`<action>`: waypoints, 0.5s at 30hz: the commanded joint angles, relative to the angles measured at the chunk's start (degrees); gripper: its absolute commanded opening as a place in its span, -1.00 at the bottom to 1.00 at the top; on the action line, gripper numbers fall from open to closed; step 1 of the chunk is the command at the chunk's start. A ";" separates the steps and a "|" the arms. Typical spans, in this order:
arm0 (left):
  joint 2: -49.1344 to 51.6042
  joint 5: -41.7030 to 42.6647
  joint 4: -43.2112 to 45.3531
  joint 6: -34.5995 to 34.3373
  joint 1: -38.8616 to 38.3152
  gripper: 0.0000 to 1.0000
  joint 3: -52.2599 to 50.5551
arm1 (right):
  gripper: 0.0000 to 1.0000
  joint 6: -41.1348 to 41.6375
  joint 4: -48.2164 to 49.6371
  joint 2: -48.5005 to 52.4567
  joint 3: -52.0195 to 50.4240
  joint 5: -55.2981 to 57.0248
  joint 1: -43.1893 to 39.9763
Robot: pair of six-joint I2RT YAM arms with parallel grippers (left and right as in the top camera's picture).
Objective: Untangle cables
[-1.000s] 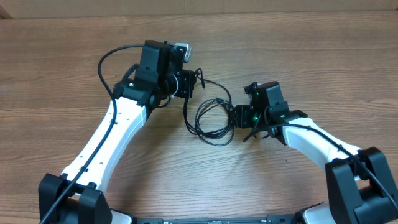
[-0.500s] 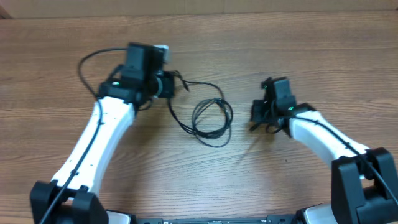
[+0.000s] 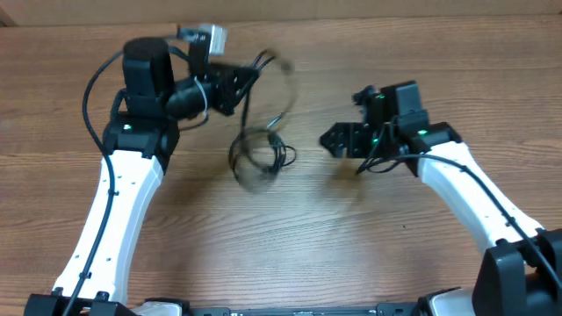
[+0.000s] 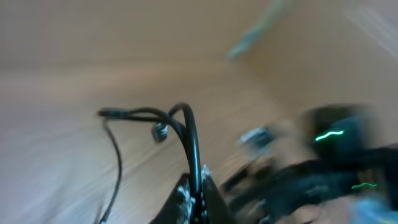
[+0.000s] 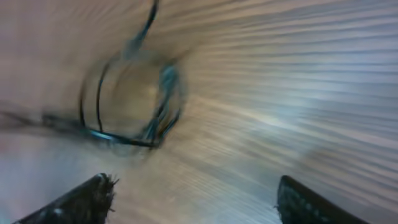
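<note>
The thin black cables (image 3: 259,154) form a blurred coil hanging from my left gripper (image 3: 244,81) over the middle of the table. My left gripper is shut on a cable strand (image 4: 191,149) that rises between its fingers (image 4: 198,196) and bends to a small plug (image 4: 160,132). My right gripper (image 3: 335,140) is open and empty, to the right of the coil. The right wrist view shows the coil (image 5: 127,99) blurred ahead of its spread fingers (image 5: 193,199).
The wooden table (image 3: 290,237) lies under both arms. A thick black robot cable (image 3: 92,88) loops off the left arm. The right arm (image 4: 336,162) shows blurred in the left wrist view.
My left gripper has swung up and left, lifting the cables off the table. My right gripper has let go of the coil, opened and risen.
</note>
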 commanded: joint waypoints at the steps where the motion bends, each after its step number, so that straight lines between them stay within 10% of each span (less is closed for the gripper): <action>1: -1.14 14.64 13.00 -12.00 -1.77 -0.92 1.05 | 0.75 -3.28 0.39 -0.79 0.52 0.74 4.46; 15: -1.11 16.11 31.17 -30.03 -5.97 -0.92 1.05 | 0.93 -2.56 10.62 -0.79 0.46 12.61 8.66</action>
